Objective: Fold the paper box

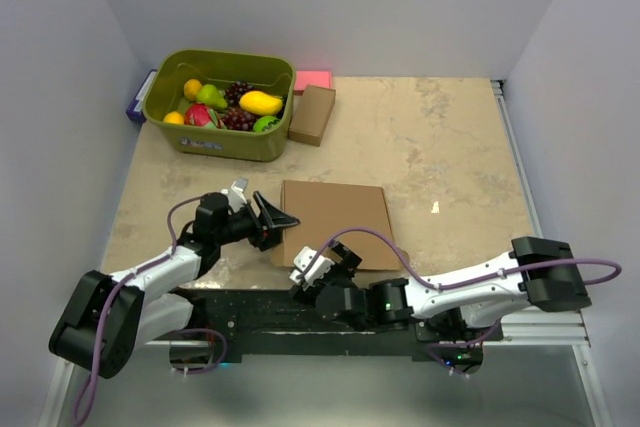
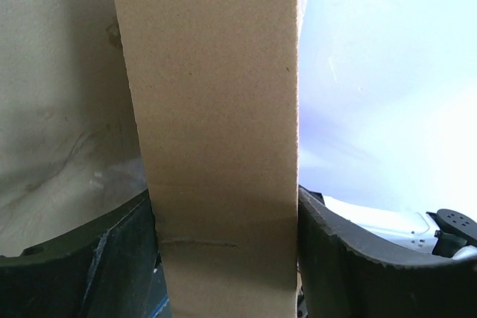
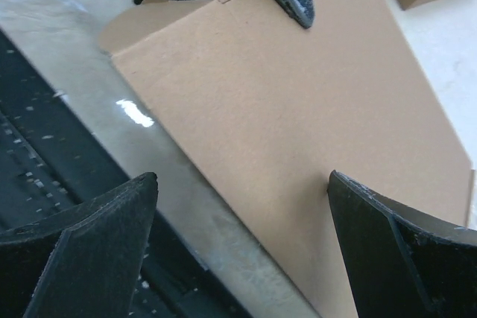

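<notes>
The paper box (image 1: 335, 222) lies flat at the middle of the bench (image 1: 450, 147), toward the near edge. The left jaws are closed on its left edge: in the left wrist view a cardboard panel fills the gap and touches both fingers (image 2: 89, 266). The right jaws stand wide apart over the near edge of the box and hold nothing. A green bin (image 1: 215, 147) of fruit and a smaller cardboard box (image 1: 313, 114) sit at the far left, well apart from it.
</notes>
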### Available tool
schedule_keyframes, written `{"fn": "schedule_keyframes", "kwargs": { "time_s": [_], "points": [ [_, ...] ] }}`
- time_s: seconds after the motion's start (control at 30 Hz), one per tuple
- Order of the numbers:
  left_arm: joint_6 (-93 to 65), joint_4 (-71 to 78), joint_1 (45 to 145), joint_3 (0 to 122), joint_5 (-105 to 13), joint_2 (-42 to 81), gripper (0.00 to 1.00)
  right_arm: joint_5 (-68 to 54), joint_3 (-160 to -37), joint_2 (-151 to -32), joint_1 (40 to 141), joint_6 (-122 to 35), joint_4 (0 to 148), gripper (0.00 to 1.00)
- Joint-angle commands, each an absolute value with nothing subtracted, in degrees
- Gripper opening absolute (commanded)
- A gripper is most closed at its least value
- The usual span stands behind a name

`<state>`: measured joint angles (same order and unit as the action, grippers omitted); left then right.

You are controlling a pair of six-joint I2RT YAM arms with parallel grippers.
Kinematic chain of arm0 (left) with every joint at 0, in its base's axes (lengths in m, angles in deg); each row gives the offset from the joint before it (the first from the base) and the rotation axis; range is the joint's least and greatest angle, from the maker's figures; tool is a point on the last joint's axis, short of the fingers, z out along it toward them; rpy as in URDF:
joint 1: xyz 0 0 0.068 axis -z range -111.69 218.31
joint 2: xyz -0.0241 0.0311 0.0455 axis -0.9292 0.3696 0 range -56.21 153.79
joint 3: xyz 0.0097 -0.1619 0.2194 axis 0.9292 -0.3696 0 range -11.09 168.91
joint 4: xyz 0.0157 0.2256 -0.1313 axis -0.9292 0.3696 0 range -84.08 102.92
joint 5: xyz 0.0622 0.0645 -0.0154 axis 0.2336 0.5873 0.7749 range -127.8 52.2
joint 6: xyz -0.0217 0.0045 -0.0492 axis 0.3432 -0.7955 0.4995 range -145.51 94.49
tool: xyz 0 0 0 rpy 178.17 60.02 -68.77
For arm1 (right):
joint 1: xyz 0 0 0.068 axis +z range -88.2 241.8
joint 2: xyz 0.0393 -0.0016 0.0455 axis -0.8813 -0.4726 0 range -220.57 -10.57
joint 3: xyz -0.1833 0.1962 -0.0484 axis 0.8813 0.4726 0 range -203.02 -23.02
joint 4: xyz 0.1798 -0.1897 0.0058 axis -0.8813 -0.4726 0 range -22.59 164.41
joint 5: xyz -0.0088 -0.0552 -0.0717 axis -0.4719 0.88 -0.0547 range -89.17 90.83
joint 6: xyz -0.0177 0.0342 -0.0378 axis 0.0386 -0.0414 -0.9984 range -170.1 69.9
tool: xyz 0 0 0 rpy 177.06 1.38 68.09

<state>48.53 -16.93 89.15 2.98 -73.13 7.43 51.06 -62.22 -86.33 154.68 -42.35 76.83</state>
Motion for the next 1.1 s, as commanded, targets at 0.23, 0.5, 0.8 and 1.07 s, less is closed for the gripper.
{"fn": "schedule_keyframes", "kwargs": {
  "time_s": [0.23,0.5,0.8,1.07],
  "points": [
    [53.33,-19.92,88.61,4.47,-79.19,5.66,0.00,66.47,-66.97,-98.36,154.96,-48.43,81.00,0.99],
    [54.82,-21.06,88.61,3.33,-80.34,4.79,0.00,72.53,-66.44,-104.60,154.96,-52.44,86.87,0.99],
    [55.26,-22.29,88.61,1.31,-80.86,3.56,0.00,75.19,-67.85,-108.84,153.64,-57.56,91.72,0.66],
    [57.70,-29.29,88.61,-0.18,-80.08,1.89,0.21,64.56,-69.16,-103.21,152.50,-55.02,81.80,0.53]
  ]
}}
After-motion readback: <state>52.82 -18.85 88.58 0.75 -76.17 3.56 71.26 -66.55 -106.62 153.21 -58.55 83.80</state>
